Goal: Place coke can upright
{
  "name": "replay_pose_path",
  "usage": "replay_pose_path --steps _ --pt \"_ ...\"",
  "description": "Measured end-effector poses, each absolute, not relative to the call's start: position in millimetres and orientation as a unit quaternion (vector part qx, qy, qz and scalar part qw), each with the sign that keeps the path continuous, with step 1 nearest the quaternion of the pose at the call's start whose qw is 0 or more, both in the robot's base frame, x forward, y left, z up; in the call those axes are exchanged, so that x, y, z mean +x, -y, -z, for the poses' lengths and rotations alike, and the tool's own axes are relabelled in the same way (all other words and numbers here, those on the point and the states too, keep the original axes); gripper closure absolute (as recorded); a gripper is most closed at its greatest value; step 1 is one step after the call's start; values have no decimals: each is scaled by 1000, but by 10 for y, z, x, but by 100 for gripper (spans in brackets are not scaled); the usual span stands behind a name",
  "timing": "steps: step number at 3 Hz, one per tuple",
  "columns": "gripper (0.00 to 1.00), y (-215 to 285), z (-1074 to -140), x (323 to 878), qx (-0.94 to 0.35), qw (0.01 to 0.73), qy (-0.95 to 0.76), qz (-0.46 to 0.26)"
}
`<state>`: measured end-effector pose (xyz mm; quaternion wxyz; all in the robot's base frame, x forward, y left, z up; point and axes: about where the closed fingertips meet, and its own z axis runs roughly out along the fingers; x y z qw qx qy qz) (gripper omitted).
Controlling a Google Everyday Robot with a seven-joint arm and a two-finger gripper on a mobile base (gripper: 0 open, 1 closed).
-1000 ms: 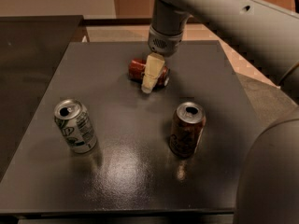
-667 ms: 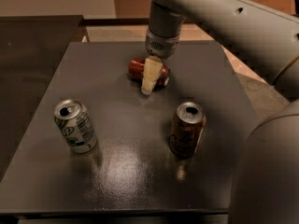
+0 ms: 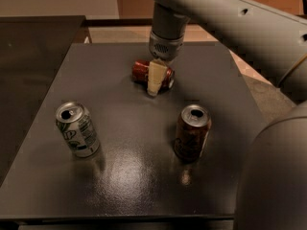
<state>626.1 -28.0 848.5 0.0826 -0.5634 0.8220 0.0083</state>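
Observation:
The coke can (image 3: 140,71) is red with silver ends and lies on its side on the far middle of the dark table (image 3: 129,176). My gripper (image 3: 155,79) comes down from the grey arm (image 3: 165,35) right over the middle of the can and covers its centre. Only the can's left part and its right end (image 3: 169,78) show on either side of the gripper.
A white-and-green can (image 3: 76,129) stands upright at the front left. A brown can (image 3: 192,132) stands upright at the front right. My arm's large grey links fill the right side. A second dark surface (image 3: 33,42) lies to the left.
The arm's wrist has shifted slightly left over the can. The coke can and the two upright cans have not moved.

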Motion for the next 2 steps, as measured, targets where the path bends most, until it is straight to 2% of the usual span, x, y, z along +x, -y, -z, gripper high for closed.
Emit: replay_pose_path --steps 2 --pt "72 299 -8594 6310 -584 95 -806 3"
